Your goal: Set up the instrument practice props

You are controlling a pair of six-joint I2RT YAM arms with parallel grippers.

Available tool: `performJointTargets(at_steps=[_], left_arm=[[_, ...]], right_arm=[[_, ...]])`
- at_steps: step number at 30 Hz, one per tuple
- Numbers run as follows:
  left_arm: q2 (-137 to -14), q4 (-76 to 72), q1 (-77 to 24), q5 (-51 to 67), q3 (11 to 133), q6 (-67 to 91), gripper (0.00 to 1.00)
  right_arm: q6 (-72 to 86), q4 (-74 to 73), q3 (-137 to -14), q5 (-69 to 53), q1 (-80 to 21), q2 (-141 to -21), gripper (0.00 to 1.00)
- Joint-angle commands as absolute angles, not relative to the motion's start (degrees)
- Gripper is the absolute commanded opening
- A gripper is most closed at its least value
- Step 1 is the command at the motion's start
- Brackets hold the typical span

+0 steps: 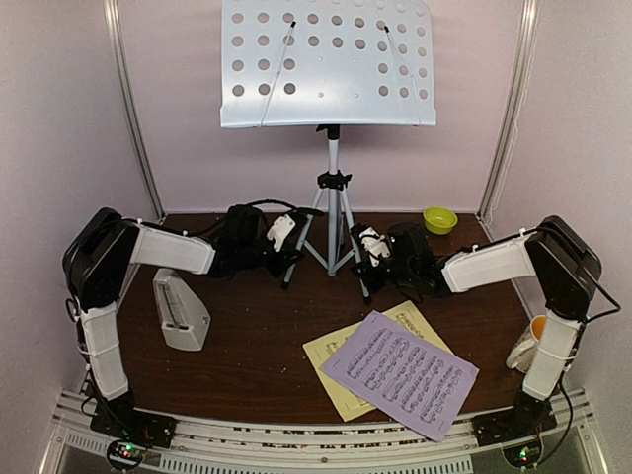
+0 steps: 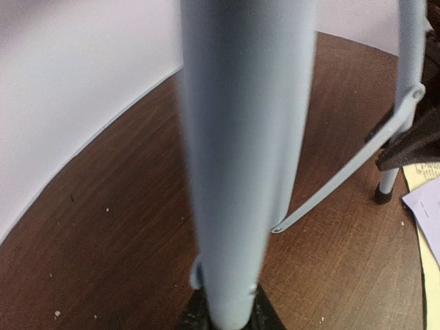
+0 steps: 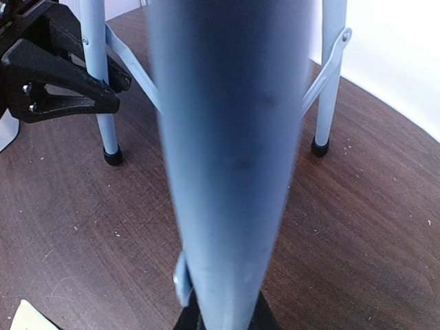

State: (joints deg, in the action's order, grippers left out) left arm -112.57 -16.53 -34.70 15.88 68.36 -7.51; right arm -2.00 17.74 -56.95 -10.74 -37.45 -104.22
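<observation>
The grey perforated music-stand desk [image 1: 326, 64] stands upright on its silver tripod [image 1: 334, 212] at the back of the table. My left gripper [image 1: 289, 249] is shut on the tripod's left leg [image 2: 240, 137]. My right gripper [image 1: 366, 255] is shut on the tripod's right leg [image 3: 227, 137]. In each wrist view the leg fills the middle and hides most of the dark fingers. The lilac sheet-music page [image 1: 400, 373] lies on top of the pale yellow page [image 1: 329, 353] at the front right. The light grey pyramid metronome [image 1: 181, 311] stands at the front left.
A small green bowl [image 1: 439, 219] sits at the back right corner. A mug with an orange inside [image 1: 528, 343] stands by the right arm's base. Pale walls close in the table [image 1: 267, 365] on three sides. The other tripod legs [image 3: 96, 82] stand close to both grippers.
</observation>
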Motion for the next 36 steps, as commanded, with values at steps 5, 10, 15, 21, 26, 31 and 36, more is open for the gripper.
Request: performJointTargets(at_steps=[5,10,15,21,26,31,36], left_arm=[[-108.2,-17.9,-34.5,13.4,64.8,-7.1,0.0],[-104.2,-16.3,-34.4,10.3,61.8,-5.9,0.0],[-101.6,-15.7,-34.5,8.2,58.5,-3.9,0.0],[-99.2,-19.0,-34.4,5.7,50.9,-1.1,0.0],[-98.3,-20.5,-34.4,4.5,47.9,-0.2,0.0],[-101.2,-15.6,-34.4,1.9,54.9,-1.3,0.0],[-105.2,-12.0,-34.3,-0.9,63.1,-3.7,0.0]], right_arm=[[-0.6,15.3,-56.6,-9.3,-36.5,-98.0,0.0],[0.2,10.8,-55.6,-7.4,-36.2,-94.5,0.0],[0.8,6.3,-53.4,-6.1,-35.9,-91.9,0.0],[2.1,2.3,-48.4,-3.7,-35.4,-88.2,0.0],[2.8,2.9,-44.3,-1.2,-34.9,-84.6,0.0],[2.4,4.0,-48.4,-0.2,-34.5,-88.4,0.0],[1.0,3.9,-55.9,1.4,-34.3,-93.5,0.0]])
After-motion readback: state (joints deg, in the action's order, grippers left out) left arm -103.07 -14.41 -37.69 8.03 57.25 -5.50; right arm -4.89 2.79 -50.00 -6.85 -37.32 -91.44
